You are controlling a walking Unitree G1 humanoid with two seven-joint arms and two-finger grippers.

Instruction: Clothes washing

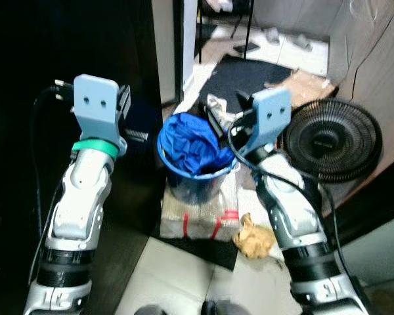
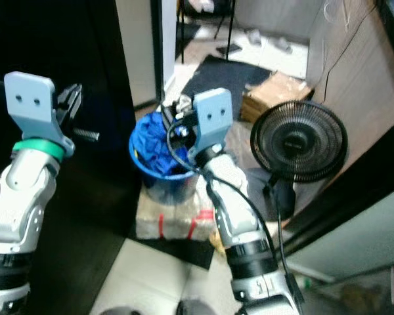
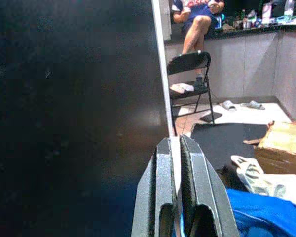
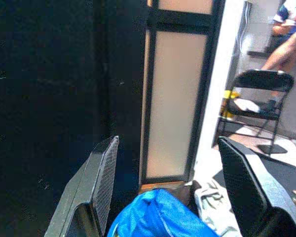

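While both arms are raised, the right gripper (image 4: pixel 170 192) spreads its 2 black fingers wide, holding nothing, just above blue clothes (image 1: pixel 194 147) heaped in a blue bucket (image 1: pixel 190 180) at the frame's centre. At centre left, the left gripper (image 3: pixel 176 187) is pressed closed and empty beside a dark panel (image 3: pixel 69 113). At right stands a black fan (image 1: pixel 331 139). A person (image 3: pixel 197 12) sits at upper right beyond a folding chair (image 3: pixel 190 64).

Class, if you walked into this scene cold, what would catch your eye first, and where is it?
A blue bucket stuffed with blue cloth stands on the floor between the two arms. The right end effector hangs open above it, and a black fan stands to its right.
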